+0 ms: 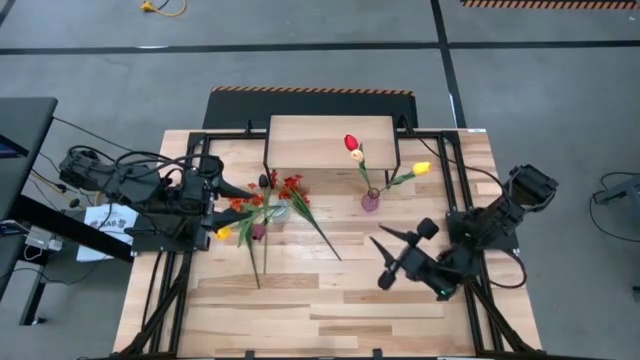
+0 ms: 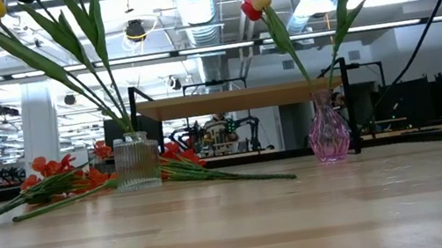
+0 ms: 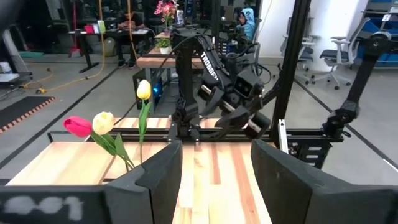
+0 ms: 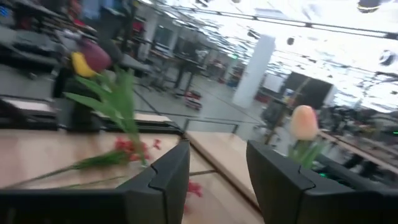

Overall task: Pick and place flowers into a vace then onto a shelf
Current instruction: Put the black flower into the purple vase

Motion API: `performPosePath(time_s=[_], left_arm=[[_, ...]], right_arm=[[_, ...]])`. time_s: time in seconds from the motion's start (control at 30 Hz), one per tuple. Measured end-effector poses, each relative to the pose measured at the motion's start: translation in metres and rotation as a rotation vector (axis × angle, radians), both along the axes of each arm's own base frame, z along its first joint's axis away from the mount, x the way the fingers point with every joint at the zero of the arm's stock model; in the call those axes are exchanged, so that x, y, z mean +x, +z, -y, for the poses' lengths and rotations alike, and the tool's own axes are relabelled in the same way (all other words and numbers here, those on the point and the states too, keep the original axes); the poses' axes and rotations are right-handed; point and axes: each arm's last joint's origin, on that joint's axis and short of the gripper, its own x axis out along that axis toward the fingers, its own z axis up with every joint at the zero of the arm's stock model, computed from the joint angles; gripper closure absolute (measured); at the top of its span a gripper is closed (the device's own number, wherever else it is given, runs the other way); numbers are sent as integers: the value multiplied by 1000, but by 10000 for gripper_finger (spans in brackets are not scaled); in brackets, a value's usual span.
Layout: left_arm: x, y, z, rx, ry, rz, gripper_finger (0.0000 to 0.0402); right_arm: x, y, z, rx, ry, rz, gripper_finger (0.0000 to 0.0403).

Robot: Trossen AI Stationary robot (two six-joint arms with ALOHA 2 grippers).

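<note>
Flowers are split between two vases so far — a pink vase [image 1: 370, 202] just in front of the shelf [image 1: 330, 140] holds a red, a cream and a yellow tulip [image 1: 421, 168], and a clear ribbed vase [image 2: 136, 162] further left has a yellow tulip and, I think, a dark one, though that part is hard to read from above. Orange sprays [image 2: 61, 180] and loose stems lie flat on the table [image 1: 330, 310] around the clear vase, probably waiting their turn.

Right gripper [image 1: 392, 262] hangs over the table's right side, fingers parted, nothing between them. Left gripper [image 1: 222, 210] sits beside the clear vase, fingers also apart and empty.

Low view shows both vases upright on the table, not on the shelf — overhead alone doesn't make that clear.
</note>
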Motion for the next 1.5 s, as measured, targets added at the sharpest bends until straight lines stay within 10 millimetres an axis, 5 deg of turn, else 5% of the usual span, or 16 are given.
performPosePath(time_s=[0.33,0.53,0.87,1.13,1.5], left_arm=[[-10,13,-1,-37,-99,34,219],[-28,16,-10,-58,-93,45,219],[-62,8,-24,-114,-139,-34,219],[-66,-13,-17,-184,-229,-281,219],[-65,-20,10,-119,-487,-393,219]], right_arm=[[-16,7,-50,38,291,7,289],[-4,10,-66,124,581,-49,304],[41,55,-49,323,631,-290,301],[48,43,-31,547,528,-396,301],[48,35,-30,578,517,-381,301]])
